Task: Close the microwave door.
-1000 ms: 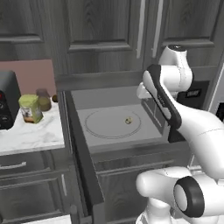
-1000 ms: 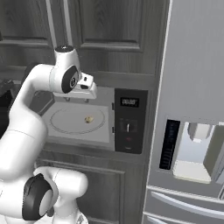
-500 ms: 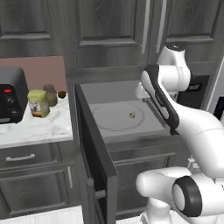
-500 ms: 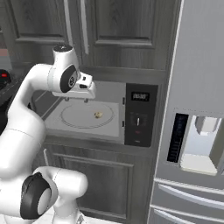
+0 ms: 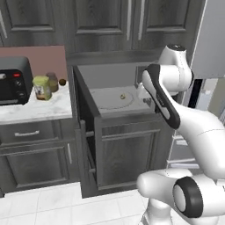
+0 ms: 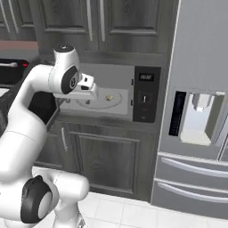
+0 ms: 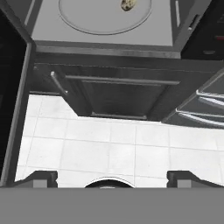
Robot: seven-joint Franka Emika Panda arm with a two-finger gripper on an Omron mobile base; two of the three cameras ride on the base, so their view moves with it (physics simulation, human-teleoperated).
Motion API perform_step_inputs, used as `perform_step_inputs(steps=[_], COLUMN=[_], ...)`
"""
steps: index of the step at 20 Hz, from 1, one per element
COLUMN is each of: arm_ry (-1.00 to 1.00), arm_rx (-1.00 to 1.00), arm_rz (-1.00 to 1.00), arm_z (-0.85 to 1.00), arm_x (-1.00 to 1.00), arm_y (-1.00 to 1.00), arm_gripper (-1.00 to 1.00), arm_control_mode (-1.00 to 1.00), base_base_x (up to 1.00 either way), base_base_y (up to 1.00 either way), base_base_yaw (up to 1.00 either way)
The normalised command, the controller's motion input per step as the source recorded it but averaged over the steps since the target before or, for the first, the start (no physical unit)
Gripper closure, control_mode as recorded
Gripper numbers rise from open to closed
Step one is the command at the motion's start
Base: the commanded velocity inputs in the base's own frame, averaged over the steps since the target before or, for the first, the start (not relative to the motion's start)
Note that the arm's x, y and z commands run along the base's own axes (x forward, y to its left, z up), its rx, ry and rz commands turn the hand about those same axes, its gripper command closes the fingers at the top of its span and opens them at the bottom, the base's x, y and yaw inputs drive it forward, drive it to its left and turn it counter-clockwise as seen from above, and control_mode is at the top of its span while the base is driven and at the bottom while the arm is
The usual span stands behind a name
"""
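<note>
Gripper [image 7: 112,177], fingers spread and empty, faces the microwave [image 5: 115,94]; its door [image 5: 85,132] hangs open beside. Swing carelessly and you'll clip its edge.

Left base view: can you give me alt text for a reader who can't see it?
The microwave door stands wide open, edge-on toward the camera, showing the microwave interior with a small item on the turntable. The white arm reaches toward the opening; a toaster oven and jars sit on the left counter.

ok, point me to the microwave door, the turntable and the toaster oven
microwave door [image 5: 84,132]: left base view, on the open panel's inner face, seen nearly edge-on.
turntable [image 7: 94,17]: hand view, on the bare round plate, left of the small item lying on it.
toaster oven [image 5: 12,81]: left base view, on its black front.
</note>
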Motion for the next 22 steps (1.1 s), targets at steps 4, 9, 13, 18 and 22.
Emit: perform_step_inputs(steps=[4,9,13,18,22], arm_ry=[0.0,0.0,-0.02,-0.33,-0.35], arm_rx=[0.0,0.0,0.0,-0.01,-0.14], arm_rz=[0.0,0.0,0.0,-0.04,-0.18], arm_z=[0.0,0.0,0.03,0.48,0.68], arm_x=[0.0,0.0,0.0,-0.63,-1.0], arm_y=[0.0,0.0,0.1,0.66,0.97], arm_gripper=[-1.0,-1.0,-1.0,-1.0,-1.0], arm_control_mode=[1.0,1.0,-1.0,-1.0,-1.0], base_base_x=[-0.72,-0.21,0.0,0.0,0.0], base_base_y=[0.0,0.0,0.0,0.0,0.0], base_base_yaw=[0.0,0.0,0.0,0.0,0.0])
